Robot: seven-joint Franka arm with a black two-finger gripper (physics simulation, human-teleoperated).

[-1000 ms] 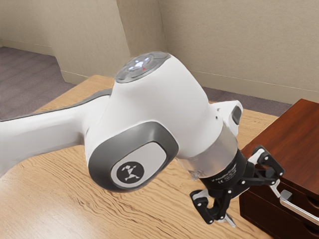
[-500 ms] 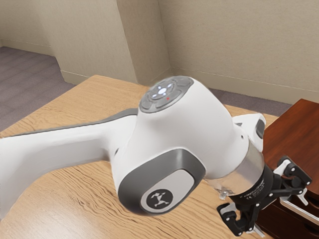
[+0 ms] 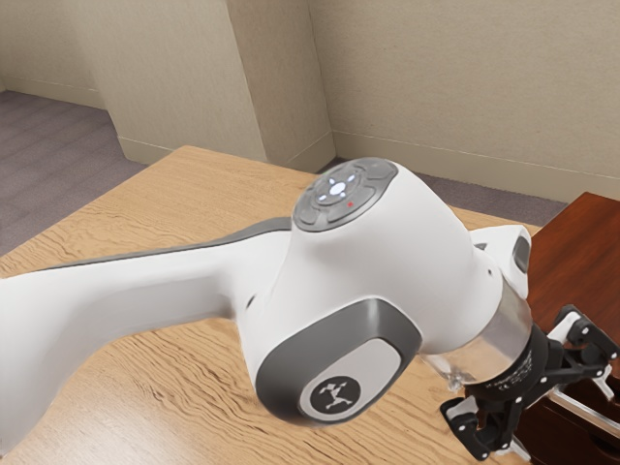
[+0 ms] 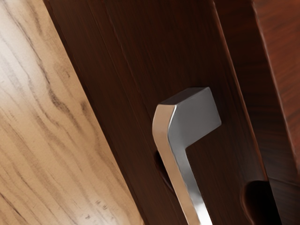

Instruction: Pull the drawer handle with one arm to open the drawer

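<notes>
**Gripper state.** In the exterior view the gripper (image 3: pixel 557 412) is at the face of the dark wooden cabinet (image 3: pixel 581 252). Its black fingers (image 3: pixel 477 431) are spread apart and pinch nothing. One finger lies lower and nearer the table (image 3: pixel 145 223); the other lies higher, against the cabinet side. Whether either finger touches the metal cannot be told from this angle.

**Location of the task item.** The drawer handle (image 4: pixel 180 154) is directly ahead of the hand, close in front of the fingers. It is a brushed-metal bar standing clear of the drawer front (image 4: pixel 131 93). The wrist view shows one squared end post (image 4: pixel 197 110), where the bar bends back into the wood. The rest of the bar runs on under the hand. The drawer front appears flush with the neighbouring panel, so the drawer is judged not yet pulled out.

**Handling properties (judgement).**
- The bar is rigid metal and should not flex or mark under a firm grip.
- Its smooth finish is likely slippery, so friction alone should not be relied on.
- The drawer is solid-looking wood, so expect some weight and sliding resistance at the start of the pull.

**Where to take hold.**
1. Place one finger in the gap between the bar and the drawer front, and the other finger on the outer face of the bar.
2. Grip the straight run of the bar, away from the bent end post, where the fingers could slide off the corner.
3. Pull square to the drawer front. An angled pull may bind the drawer or let the bar slip out of the grip.
</notes>
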